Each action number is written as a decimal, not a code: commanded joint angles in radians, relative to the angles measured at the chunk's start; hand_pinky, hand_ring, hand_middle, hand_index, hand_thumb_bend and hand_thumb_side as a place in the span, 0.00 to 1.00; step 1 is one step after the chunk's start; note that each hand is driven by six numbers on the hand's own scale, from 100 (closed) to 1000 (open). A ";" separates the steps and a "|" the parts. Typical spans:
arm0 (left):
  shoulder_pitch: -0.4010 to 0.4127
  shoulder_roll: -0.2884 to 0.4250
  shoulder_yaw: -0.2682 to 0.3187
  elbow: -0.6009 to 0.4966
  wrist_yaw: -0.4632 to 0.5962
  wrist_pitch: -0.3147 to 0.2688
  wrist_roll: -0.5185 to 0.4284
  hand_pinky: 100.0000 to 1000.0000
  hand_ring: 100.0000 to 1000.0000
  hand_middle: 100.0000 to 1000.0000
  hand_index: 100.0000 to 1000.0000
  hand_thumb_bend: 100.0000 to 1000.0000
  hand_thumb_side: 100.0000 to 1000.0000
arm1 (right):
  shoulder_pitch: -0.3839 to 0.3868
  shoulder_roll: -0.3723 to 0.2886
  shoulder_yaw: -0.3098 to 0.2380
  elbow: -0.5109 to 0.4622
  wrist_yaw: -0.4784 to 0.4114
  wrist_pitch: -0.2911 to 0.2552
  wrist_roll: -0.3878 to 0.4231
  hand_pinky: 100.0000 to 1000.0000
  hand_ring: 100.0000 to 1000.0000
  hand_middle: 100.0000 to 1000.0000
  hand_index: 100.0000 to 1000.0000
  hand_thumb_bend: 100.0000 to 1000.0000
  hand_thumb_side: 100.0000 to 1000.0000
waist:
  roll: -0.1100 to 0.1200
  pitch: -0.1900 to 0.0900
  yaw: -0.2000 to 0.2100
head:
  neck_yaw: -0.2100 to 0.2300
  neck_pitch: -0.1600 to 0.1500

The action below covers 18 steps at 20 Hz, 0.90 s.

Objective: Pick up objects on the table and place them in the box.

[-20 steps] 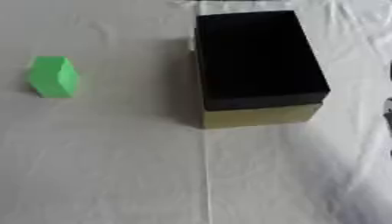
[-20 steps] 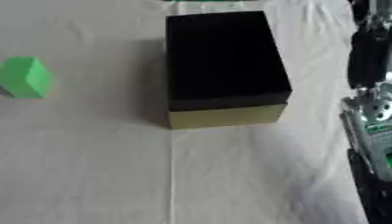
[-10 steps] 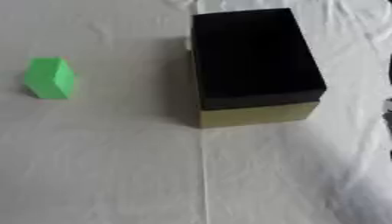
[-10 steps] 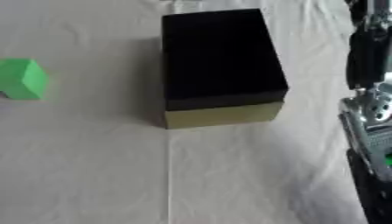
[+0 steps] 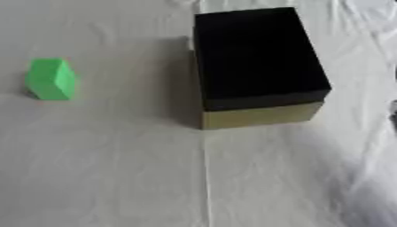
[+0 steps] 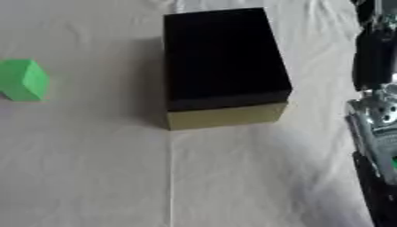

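Note:
A green block (image 5: 51, 79) lies on the white cloth at the left, well apart from the box. The box (image 5: 256, 66) stands upright at centre right. It has a dark black inside and an olive front wall (image 5: 260, 116), and nothing shows in it. My right arm (image 6: 375, 128), black with a silver joint, runs along the right edge of the right eye view, beside the box and not touching it. Its hand end at the top right corner is cut off by the edge. My left hand is in neither view.
A white, slightly wrinkled cloth (image 5: 116, 177) covers the whole table, with a crease running down from the box's front. Folds bunch up at the right side (image 5: 364, 186). Only bare cloth lies between the block and the box.
Nothing on the table has moved. Only the picture has shifted very slightly, and the right arm keeps its place.

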 commanded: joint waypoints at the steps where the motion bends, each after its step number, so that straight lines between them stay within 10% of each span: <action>1: -0.036 0.011 0.001 0.007 -0.070 -0.023 0.033 0.78 0.86 0.88 0.92 0.58 0.34 | -0.012 -0.016 0.002 -0.020 -0.006 -0.001 0.005 0.86 0.81 0.83 0.82 0.00 1.00 | 0.002 -0.016 -0.001 | 0.005 0.007; 18: -0.199 -0.125 -0.003 0.248 -0.112 -0.076 0.098 0.76 0.84 0.88 0.93 0.49 0.31 | -0.029 -0.007 0.013 -0.020 -0.010 0.002 0.021 0.87 0.81 0.83 0.82 0.00 1.00 | 0.006 0.014 -0.022 | 0.025 -0.020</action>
